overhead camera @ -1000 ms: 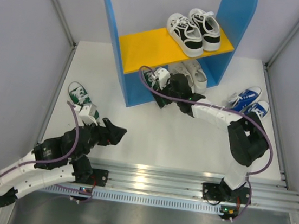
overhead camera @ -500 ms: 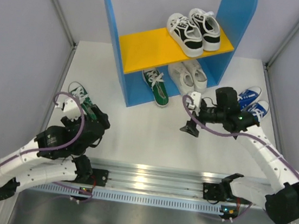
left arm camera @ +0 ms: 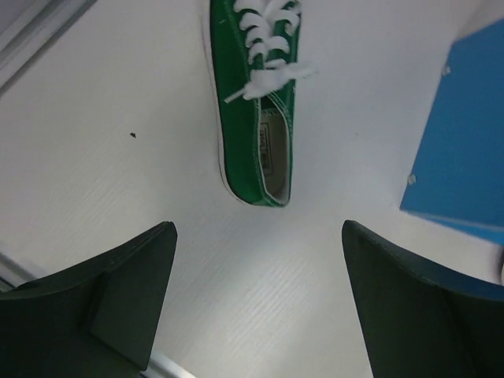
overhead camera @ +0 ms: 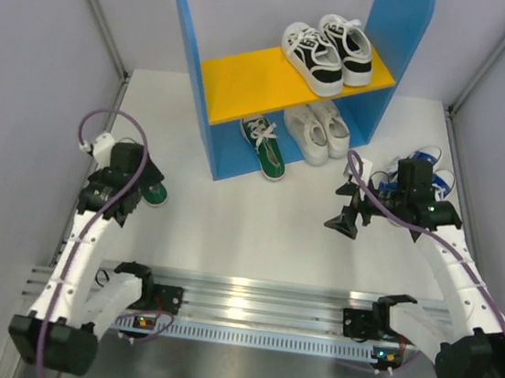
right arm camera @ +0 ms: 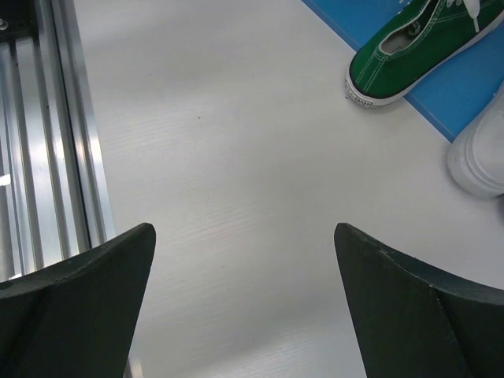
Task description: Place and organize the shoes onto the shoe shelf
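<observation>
The shoe shelf stands at the back, with blue side panels and a yellow board. Under the board sit one green shoe and the white pair. A second green shoe lies on the table at the left, mostly hidden in the top view by my left gripper, which hovers open just short of its heel. My right gripper hangs open and empty over bare table in front of the shelf's right part. The blue shoes lie behind the right wrist, largely hidden.
A black-and-white pair fills the right half of the yellow board. The shelf's blue panel stands right of the left gripper. A metal rail runs along the near edge, and frame posts stand at both sides.
The right arm has pulled back from under the shelf, leaving the green shoe there, and swung right. The left arm has swung left over the other green shoe. Both grippers opened wider.
</observation>
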`<state>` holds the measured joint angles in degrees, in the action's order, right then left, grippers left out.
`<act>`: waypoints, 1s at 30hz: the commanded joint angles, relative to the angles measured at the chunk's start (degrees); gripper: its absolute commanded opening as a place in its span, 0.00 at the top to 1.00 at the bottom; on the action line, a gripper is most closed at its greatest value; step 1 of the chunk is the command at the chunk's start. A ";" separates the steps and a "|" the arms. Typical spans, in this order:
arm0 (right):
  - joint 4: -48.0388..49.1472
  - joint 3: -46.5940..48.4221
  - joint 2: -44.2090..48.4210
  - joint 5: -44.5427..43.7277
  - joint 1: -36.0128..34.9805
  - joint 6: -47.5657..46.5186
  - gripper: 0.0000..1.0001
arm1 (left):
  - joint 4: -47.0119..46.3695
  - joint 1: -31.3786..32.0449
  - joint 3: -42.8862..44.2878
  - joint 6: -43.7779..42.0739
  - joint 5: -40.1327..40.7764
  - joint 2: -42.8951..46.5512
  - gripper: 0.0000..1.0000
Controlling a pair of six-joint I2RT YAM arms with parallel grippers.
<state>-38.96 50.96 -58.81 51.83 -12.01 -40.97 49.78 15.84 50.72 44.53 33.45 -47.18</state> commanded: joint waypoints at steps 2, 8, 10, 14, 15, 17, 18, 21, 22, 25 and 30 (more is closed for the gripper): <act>0.37 -1.21 2.11 3.80 2.25 -1.04 0.04 | -15.40 -27.09 -4.21 -8.07 -33.06 -5.98 0.14; 0.20 -1.30 2.12 4.33 2.61 -1.21 0.04 | -23.05 -34.03 -2.82 -8.23 -41.46 -19.34 0.27; -0.06 -1.30 1.77 4.24 2.69 -1.48 0.04 | -25.42 -34.47 -2.29 -9.02 -40.40 -22.06 0.26; -0.77 -1.21 1.24 4.42 2.69 -2.01 0.04 | -28.68 -35.96 -1.15 -10.52 -40.83 -28.31 0.26; -0.77 -1.21 1.24 4.42 2.69 -2.18 0.04 | -29.03 -36.05 -0.71 -10.61 -40.66 -29.62 0.27; -0.77 -1.21 1.24 4.50 2.61 -2.18 0.04 | -29.91 -36.31 0.43 -10.69 -40.49 -33.67 0.29; -0.77 -1.21 1.32 4.50 2.69 -2.18 0.04 | -30.09 -36.40 0.87 -10.87 -40.40 -36.12 0.36; -0.85 -1.30 1.24 4.42 2.69 -2.45 0.04 | -30.09 -36.40 2.54 -11.57 -41.45 -39.82 0.58; -0.94 -1.30 1.15 4.42 2.69 -2.53 0.04 | -30.00 -36.40 2.72 -11.49 -41.62 -40.09 0.66; -1.21 -1.30 0.80 4.33 2.69 -2.80 0.04 | -30.18 -36.31 2.11 -11.57 -41.71 -38.26 1.00; -1.21 -1.39 0.80 4.15 2.78 -3.06 0.04 | -28.79 -36.31 -2.28 -12.45 -41.97 -26.52 1.00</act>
<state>-40.10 49.47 -57.89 53.91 -10.02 -42.09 23.09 -20.27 49.91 33.12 -7.33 -82.74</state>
